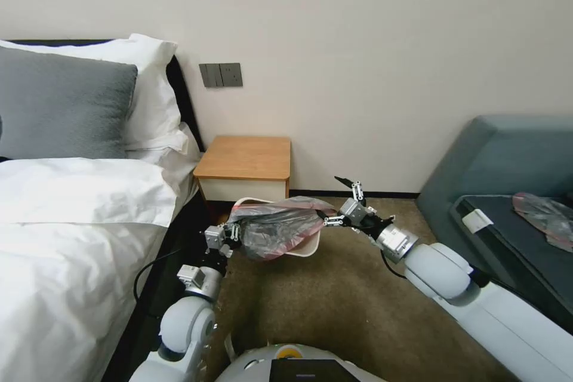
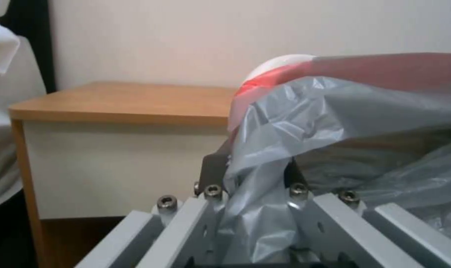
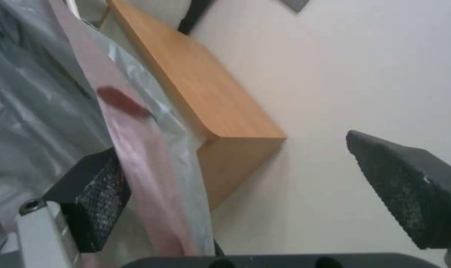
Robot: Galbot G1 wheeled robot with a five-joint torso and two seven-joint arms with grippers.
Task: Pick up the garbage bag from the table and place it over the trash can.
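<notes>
Thin grey-clear film garbage bag with pink-red rim (image 1: 277,228) lies draped over the cream-rimmed plastic trash can (image 1: 305,249), at 6 o'clock from the orange-brown wooden nightstand table (image 1: 246,157). Left gripper (image 2: 253,175) is clamped on the film at the bin's 9 o'clock side; right gripper (image 1: 341,201), at 3 o'clock, is spread wide, one finger against the rim band, gripping nothing. Judgement: pull the pink band outward and down past the lip evenly on both sides, gently, since the film could tear or the light bin tip

Brown carpet (image 1: 358,310) covers the lower middle of the frame, with the table (image 1: 246,158) standing mid-frame by the wall and the bin (image 1: 307,248) just below it.
</notes>
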